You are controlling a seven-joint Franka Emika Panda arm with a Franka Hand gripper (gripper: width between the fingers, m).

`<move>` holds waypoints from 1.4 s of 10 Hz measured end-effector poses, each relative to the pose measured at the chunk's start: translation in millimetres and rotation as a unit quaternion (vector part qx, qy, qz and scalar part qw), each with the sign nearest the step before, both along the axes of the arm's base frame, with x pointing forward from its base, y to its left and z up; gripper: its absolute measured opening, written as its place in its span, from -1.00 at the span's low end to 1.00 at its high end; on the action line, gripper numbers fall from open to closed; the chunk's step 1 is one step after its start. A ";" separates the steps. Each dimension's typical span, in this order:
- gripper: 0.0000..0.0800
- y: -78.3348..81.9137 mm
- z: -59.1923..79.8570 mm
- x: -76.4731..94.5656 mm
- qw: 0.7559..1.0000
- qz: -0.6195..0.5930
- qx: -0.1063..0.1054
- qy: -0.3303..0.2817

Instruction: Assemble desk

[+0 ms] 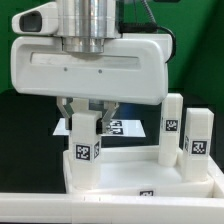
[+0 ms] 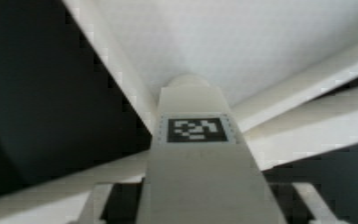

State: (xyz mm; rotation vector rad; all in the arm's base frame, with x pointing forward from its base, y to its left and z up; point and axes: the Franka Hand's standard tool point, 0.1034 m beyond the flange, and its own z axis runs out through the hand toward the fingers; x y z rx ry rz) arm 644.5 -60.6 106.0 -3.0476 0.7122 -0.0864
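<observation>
Hand (image 1: pixel 85 118) closed on a tagged white leg (image 1: pixel 83 146) over the tabletop (image 1: pixel 140 182). Leg appears rigid, light, smooth-faced; flat sides suit gripping.

The gripper (image 1: pixel 88 108) body hides the upper end of the leg (image 1: pixel 84 140) standing at the tabletop (image 1: pixel 150 178) corner nearest the exterior view's left; contact between fingers and leg shows in the wrist view. The white frame around the tabletop is cut off by the lower and right picture edges. The marker board (image 1: pixel 118 127) beyond the tabletop's far edge is partly hidden behind the leg and gripper. In the wrist view, the leg (image 2: pixel 201 150) is blurred and cut off by the lower edge; its tag pattern can be read. The fingertips (image 2: pixel 114 200) appear only as pale, blurred shapes.
</observation>
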 end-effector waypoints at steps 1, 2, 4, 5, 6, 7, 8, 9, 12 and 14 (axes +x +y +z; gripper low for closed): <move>-0.28 0.0 0.0 0.0 1.000 -0.029 0.002 0.000; -0.28 0.1 0.0 0.0 0.999 -0.054 0.003 0.000; -0.28 0.2 -0.1 0.0 0.992 -0.125 0.007 0.000; -0.28 0.4 -0.6 0.0 0.988 -0.155 0.011 -0.001; -0.28 0.3 -1.0 0.6 0.976 -0.217 0.020 -0.005; -0.28 -0.1 -0.9 0.6 0.963 -0.269 0.027 -0.005; -0.28 -0.5 -0.8 0.6 0.948 -0.318 0.032 -0.004; -0.28 -0.9 -1.1 0.4 0.930 -0.364 0.040 -0.004; -0.28 -2.4 -1.0 0.7 0.857 -0.513 0.057 -0.003; -0.28 -1.5 -1.0 1.4 0.804 -0.591 0.063 0.000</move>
